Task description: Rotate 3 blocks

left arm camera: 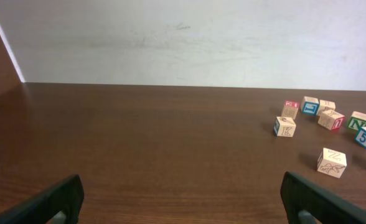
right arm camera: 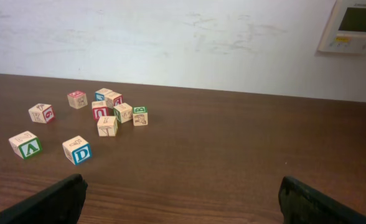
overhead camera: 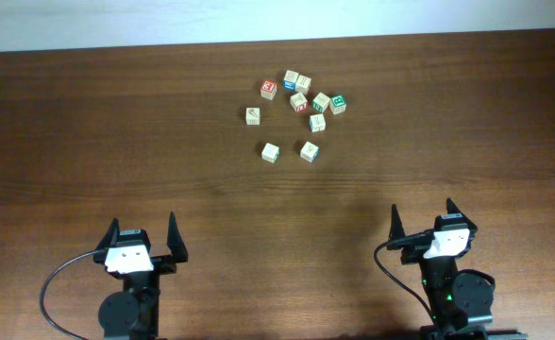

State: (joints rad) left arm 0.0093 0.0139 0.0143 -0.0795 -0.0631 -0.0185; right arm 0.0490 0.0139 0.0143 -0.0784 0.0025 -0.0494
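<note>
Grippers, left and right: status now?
Left gripper: open, holding nothing.
Right gripper: open, holding nothing.

Three pale blocks [overhead camera: 271, 151] sit apart, seemingly flat.

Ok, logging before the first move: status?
Left gripper open, empty. Right gripper open, empty. Blocks clustered far centre, none gripped. Nothing in the way.

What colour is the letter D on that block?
Blue. The D block shows best in the right wrist view.
</note>
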